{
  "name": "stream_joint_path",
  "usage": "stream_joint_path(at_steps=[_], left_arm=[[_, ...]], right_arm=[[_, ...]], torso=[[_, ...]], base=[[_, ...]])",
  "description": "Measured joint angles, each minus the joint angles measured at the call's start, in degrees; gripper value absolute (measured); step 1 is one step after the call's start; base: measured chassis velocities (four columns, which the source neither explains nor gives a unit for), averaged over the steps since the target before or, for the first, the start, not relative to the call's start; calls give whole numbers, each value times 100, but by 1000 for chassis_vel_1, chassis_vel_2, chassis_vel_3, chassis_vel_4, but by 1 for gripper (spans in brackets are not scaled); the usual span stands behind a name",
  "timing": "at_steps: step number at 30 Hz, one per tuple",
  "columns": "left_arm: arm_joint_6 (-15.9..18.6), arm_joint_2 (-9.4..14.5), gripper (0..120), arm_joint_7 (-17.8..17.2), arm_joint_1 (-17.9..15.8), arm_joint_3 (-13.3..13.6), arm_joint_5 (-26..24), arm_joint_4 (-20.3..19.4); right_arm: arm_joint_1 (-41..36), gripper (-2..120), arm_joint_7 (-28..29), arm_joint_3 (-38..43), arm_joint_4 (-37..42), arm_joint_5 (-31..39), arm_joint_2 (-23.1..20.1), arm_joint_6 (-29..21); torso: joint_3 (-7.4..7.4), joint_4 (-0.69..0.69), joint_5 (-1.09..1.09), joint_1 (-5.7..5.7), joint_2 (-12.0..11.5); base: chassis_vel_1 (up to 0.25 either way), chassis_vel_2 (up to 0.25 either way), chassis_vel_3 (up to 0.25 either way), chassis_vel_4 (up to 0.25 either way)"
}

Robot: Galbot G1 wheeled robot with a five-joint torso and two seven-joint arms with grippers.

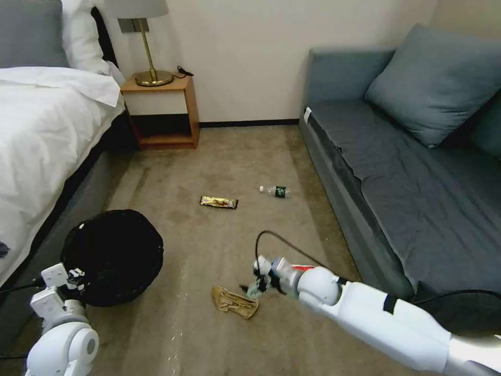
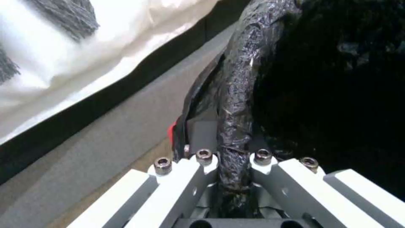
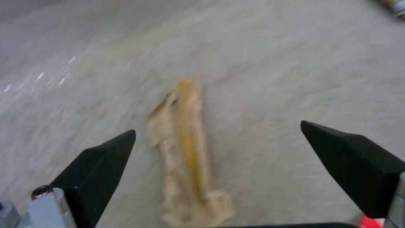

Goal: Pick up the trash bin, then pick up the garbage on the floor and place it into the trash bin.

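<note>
The left gripper [image 2: 234, 177] is clamped on the rim of the trash bin [image 1: 112, 256], its fingers pinching the black plastic bag [image 2: 240, 95] folded over the edge. The bin sits low at the robot's left, close beside the bed [image 1: 42, 136], its dark mouth facing up.

Out in front, the right gripper [image 1: 257, 284] reaches down over the carpet [image 1: 209, 172], spread wide with nothing between its fingers. From the right wrist view the two black fingertips [image 3: 101, 161] stand well apart on either side of the crumpled tan paper [image 3: 188, 152], which lies flat on the floor — the fingers are near it, but whether they touch the carpet I cannot tell. In the head view the paper lies just beside the gripper, toward the bin.

A sliver of the red-and-white packet [image 1: 302, 267] shows beside the right arm's wrist. Farther off, the gold-black snack bar wrapper [image 1: 219, 202] lies mid-carpet, and the small clear bottle [image 1: 275, 191] with its green label lies on its side nearer the grey sofa [image 1: 407, 172] — both well apart from either gripper.
</note>
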Motion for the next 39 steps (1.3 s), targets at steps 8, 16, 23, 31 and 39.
stream_joint_path(at_steps=[8, 16, 23, 31, 39], left_arm=[[-39, -157, 3, 36, 3, 33, 114, -27], [-76, -175, 3, 55, 166, -18, 133, -115], [-91, -174, 3, 62, 219, -43, 131, -152], [-137, -242, 3, 77, 200, 0, 164, -122], [-171, -250, 3, 78, 168, 21, 177, -78]], right_arm=[[-103, 100, -209, -141, -532, -372, 427, 51], [69, 100, -369, -310, -1336, -668, 795, 225], [113, 90, -535, -433, -1672, -939, 917, 247], [90, 57, -630, -345, -1878, -1023, 1079, 342], [33, 30, -708, -255, -2033, -1121, 1083, 499]], torso=[[0, -1, 0, 0, 0], [0, 0, 0, 0, 0], [0, 0, 0, 0, 0], [0, 0, 0, 0, 0], [0, 0, 0, 0, 0]], base=[[0, 0, 0, 0], [0, 0, 0, 0], [0, 0, 0, 0], [0, 0, 0, 0], [0, 0, 0, 0]])
